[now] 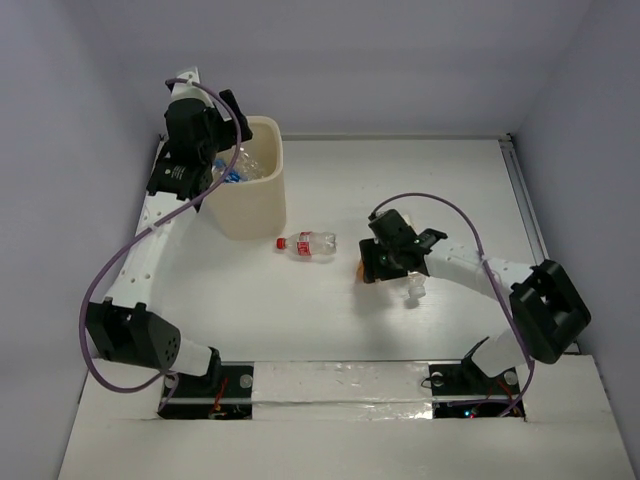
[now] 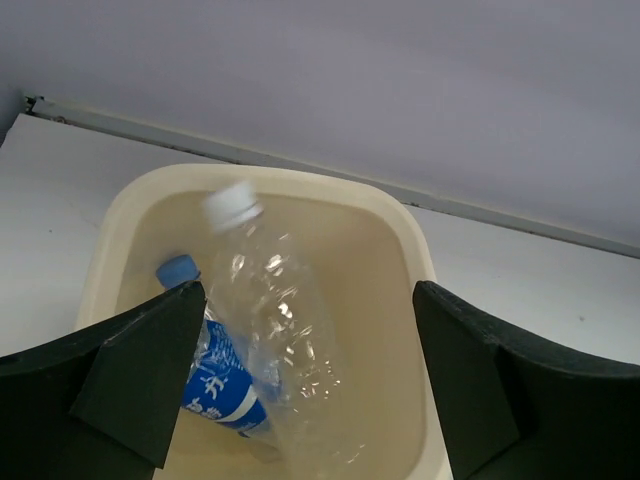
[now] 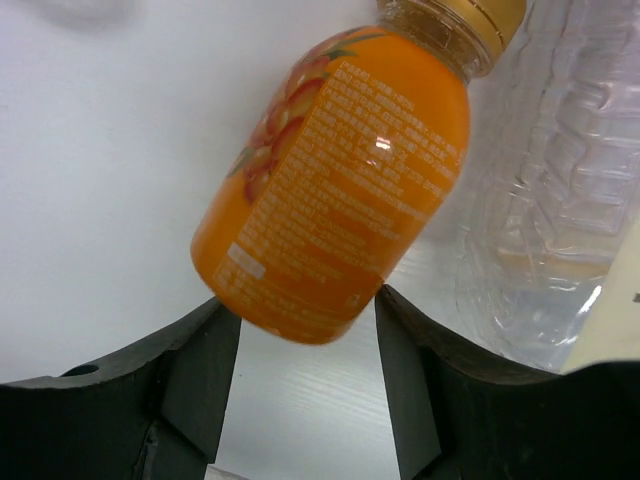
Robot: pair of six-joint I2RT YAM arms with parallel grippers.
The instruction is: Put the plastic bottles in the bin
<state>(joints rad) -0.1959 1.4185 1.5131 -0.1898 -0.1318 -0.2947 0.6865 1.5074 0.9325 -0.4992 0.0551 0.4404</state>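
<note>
The cream bin (image 1: pixel 252 200) stands at the back left. My left gripper (image 1: pixel 222 140) hangs open over its mouth. Seen from the left wrist, an unlabelled clear bottle (image 2: pixel 275 330) with a white cap is falling into the bin (image 2: pixel 400 215), free of both fingers, beside a blue-labelled bottle (image 2: pixel 215 390). A red-labelled bottle (image 1: pixel 308 244) lies on the table. My right gripper (image 3: pixel 305 335) is open low over the table, its tips on either side of the base of an orange bottle (image 3: pixel 340 190) that lies there. Another clear bottle (image 3: pixel 560 200) lies just to the right.
The table's back wall runs close behind the bin. In the top view the orange bottle (image 1: pixel 361 270) and the clear bottle (image 1: pixel 415 289) lie mid-table under the right arm. A metal rail (image 1: pixel 525 210) edges the table's right side.
</note>
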